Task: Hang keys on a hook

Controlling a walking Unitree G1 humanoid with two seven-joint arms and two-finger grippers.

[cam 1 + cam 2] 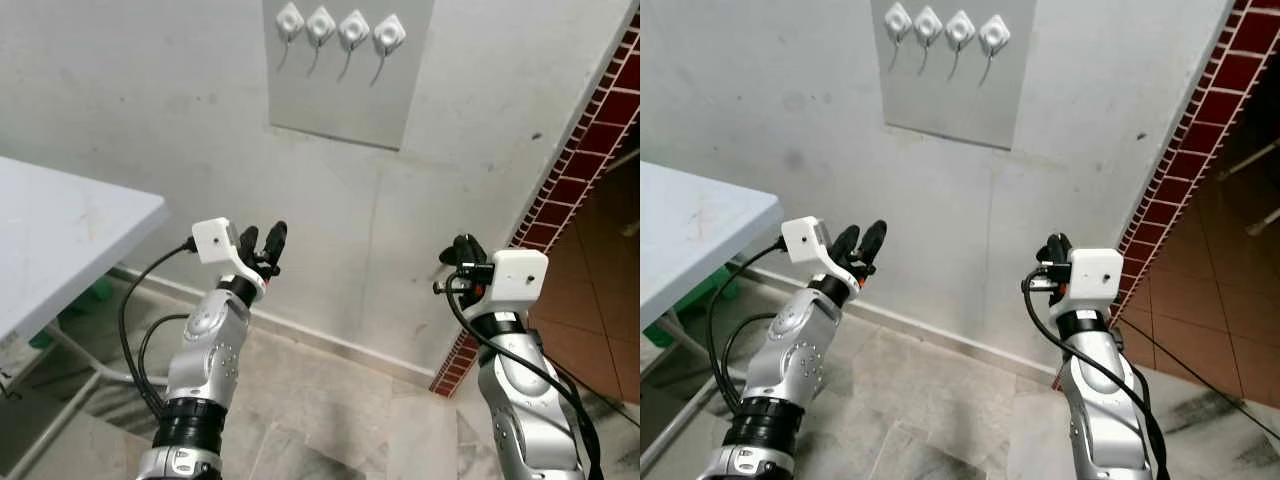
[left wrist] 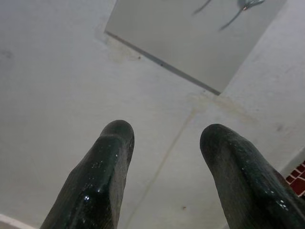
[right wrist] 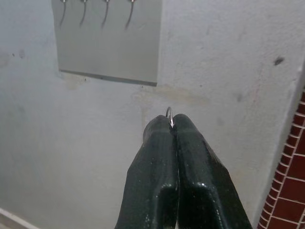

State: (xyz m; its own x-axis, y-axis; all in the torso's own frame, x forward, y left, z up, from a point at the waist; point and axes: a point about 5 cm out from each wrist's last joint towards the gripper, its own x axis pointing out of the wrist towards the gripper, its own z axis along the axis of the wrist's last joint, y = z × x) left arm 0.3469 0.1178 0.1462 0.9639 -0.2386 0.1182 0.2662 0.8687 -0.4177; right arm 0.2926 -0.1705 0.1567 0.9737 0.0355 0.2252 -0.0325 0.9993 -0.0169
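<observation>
A grey panel (image 1: 345, 95) on the white wall carries a row of several white hooks (image 1: 338, 30) with thin metal prongs, high above both arms. My right gripper (image 1: 462, 250) is shut, and a thin metal key ring (image 3: 169, 116) pokes out between its fingertips (image 3: 160, 128); the keys themselves are hidden. It is raised below and to the right of the panel. My left gripper (image 1: 262, 240) is open and empty, raised below the panel's left side, well short of the wall.
A white table (image 1: 60, 230) stands at the left with a green object under it. A red brick-tiled wall edge (image 1: 590, 150) runs diagonally at the right. The floor below is grey marble tile (image 1: 330, 400).
</observation>
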